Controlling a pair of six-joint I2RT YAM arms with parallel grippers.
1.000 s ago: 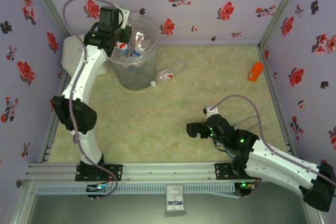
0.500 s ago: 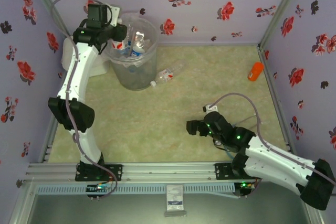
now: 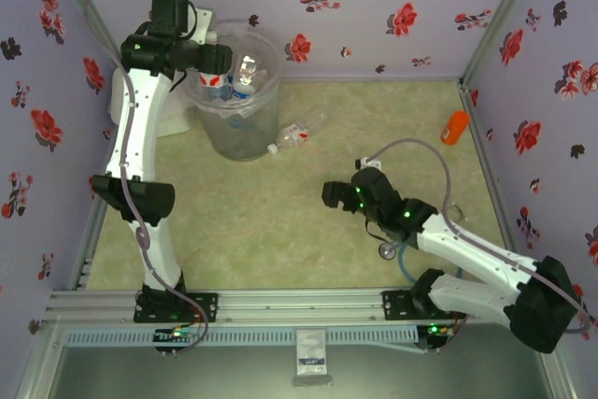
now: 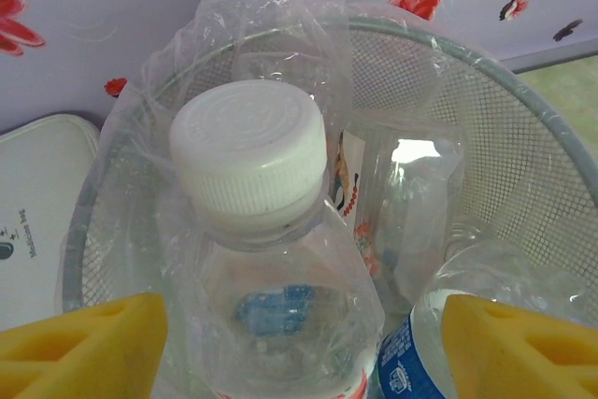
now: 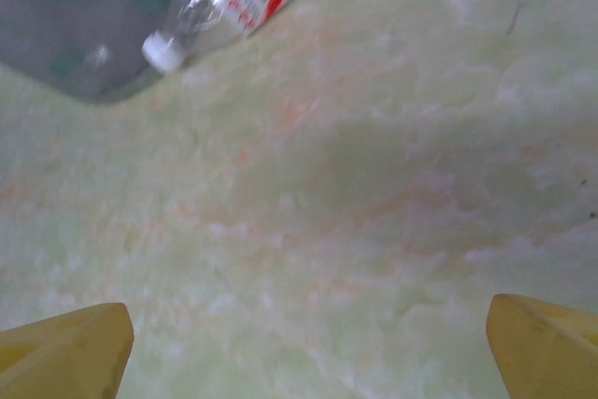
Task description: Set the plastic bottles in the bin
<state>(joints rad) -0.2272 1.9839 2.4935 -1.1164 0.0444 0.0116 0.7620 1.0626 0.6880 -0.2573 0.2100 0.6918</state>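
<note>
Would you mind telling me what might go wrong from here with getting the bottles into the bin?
The white-capped bottle sits high near the bin rim, draped in loose liner; the open left end effector could snag that liner when it pulls away. The bottle on the table lies right beside the bin's base; the open right end effector might roll it off or nudge the bin.

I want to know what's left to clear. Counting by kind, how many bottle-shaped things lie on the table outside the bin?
Clear plastic bottle with a red-white label: 1
Solid orange bottle-shaped object: 1
Total: 2
</note>
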